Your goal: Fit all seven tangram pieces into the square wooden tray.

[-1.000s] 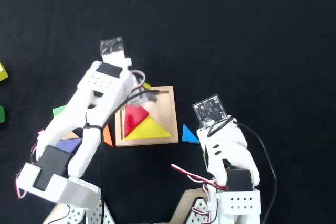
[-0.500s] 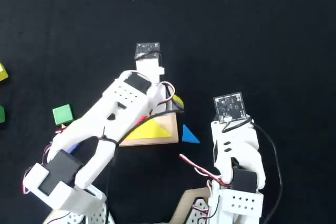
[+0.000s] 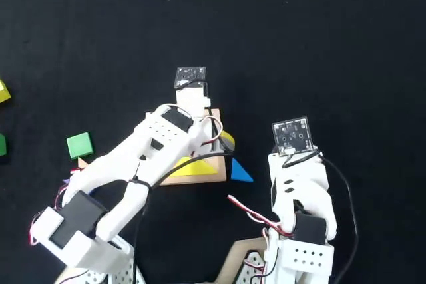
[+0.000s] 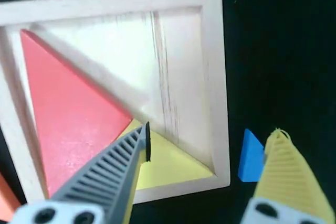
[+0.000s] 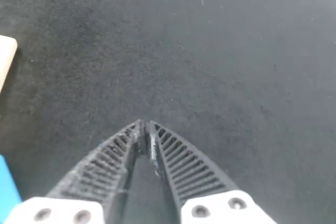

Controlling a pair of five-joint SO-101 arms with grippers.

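Black tabletop (image 3: 346,51) carries the square wooden tray (image 4: 215,77) with only the red triangle (image 4: 68,114) and the yellow triangle (image 4: 168,166) inside, so five pieces seem to remain, the blue triangle (image 4: 251,156) lying just beside it. Above the tray hangs the left gripper (image 4: 211,131), fingers spread and empty; the right gripper (image 5: 144,129) is clenched on nothing.

Spread left fingers (image 4: 113,174), tightly closed right fingers (image 5: 178,169).
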